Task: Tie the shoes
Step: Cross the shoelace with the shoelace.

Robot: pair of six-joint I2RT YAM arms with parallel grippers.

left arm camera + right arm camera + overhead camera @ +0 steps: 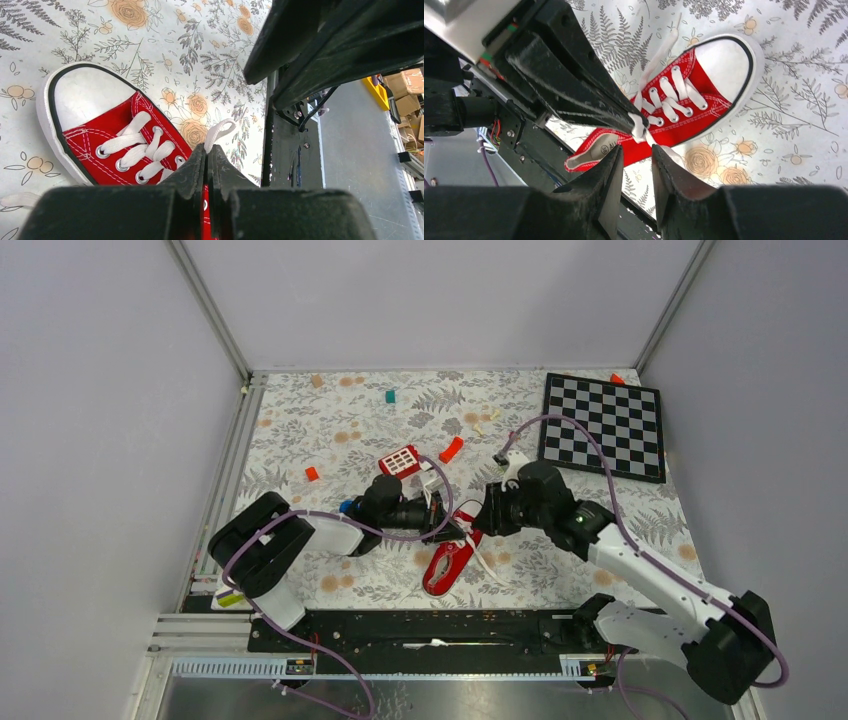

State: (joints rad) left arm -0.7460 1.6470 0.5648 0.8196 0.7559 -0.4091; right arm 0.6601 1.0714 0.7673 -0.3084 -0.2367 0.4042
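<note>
The left gripper has its two fingers pressed tight together on a white lace. A short loop of that lace sticks out just past the fingertips. The red shoe lies on its sole on the flowered table. In the left wrist view it sits above and to the left of those fingers, with its white toe cap pointing away from them.

In the right wrist view the right gripper has its fingers a little apart with nothing pinched between them. Their tips hover just short of the spot where the left fingers grip the lace. The shoe's open heel is just beyond the right fingertips, and its laced front and toe stretch off to the upper right.

From above, both grippers meet tip to tip over the laced front of the shoe. A red block with white squares lies behind the left fingers. A chessboard lies well behind and to the right of the right ones.
</note>
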